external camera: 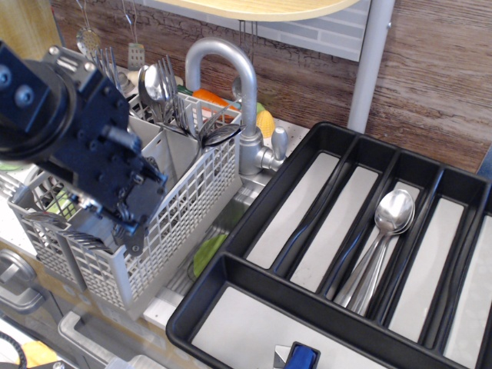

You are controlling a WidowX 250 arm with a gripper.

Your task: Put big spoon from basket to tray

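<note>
The light grey basket (192, 196) stands at the left beside the faucet. Its back compartments hold upright cutlery: big spoons with large oval bowls (154, 83) and forks (106, 61). My gripper (129, 231), dark blue and black, hangs over the basket's front compartments with its fingers pointing down at the front wall. The arm's body hides how the jaws stand, and I see nothing held. The black tray (223, 265) fills the right side. Big spoons (392, 214) lie stacked in one of its long compartments.
A grey faucet (231, 69) arches between basket and tray. A green item (204, 254) lies in the sink below. Orange and yellow items (261, 119) sit behind the faucet. A white pole (369, 61) rises behind the tray. A blue object (302, 357) lies in the tray's front compartment.
</note>
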